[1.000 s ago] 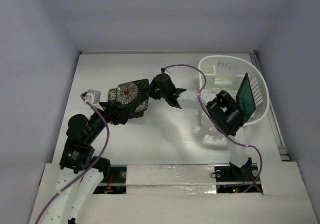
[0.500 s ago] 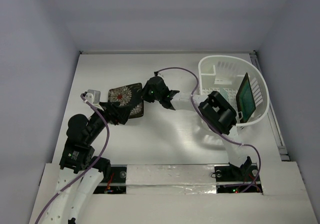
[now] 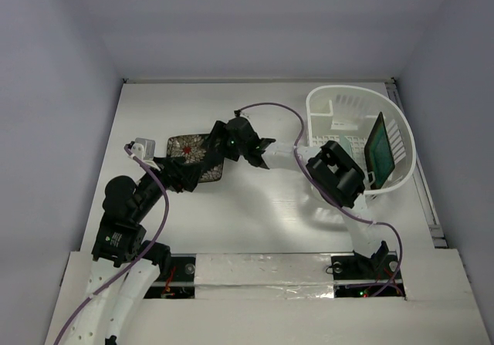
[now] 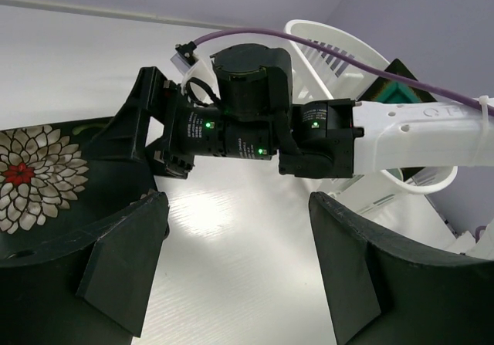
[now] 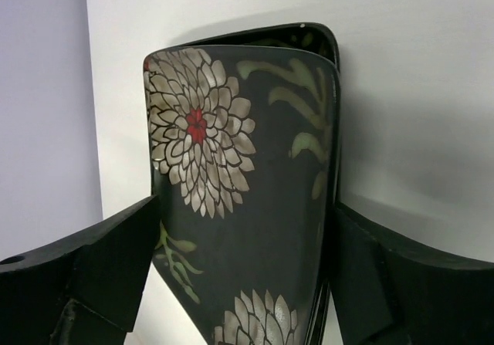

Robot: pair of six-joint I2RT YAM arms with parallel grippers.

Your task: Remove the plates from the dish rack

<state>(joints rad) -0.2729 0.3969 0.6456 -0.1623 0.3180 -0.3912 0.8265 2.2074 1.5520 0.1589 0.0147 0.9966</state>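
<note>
Right gripper (image 3: 218, 141) just let go. Jaws were pinched on flowered black plate (image 5: 231, 167) a second ago, now spread either side of it. Plate lies on table (image 3: 255, 206), left side, well apart from dish rack (image 3: 351, 92). Looks like that one's unloaded. Teal plate (image 3: 378, 148) upright in rack, probably next. Left gripper (image 4: 231, 206) spread, empty, just beside flowered plate. No readable labels or writing on the plates or rack.
</note>
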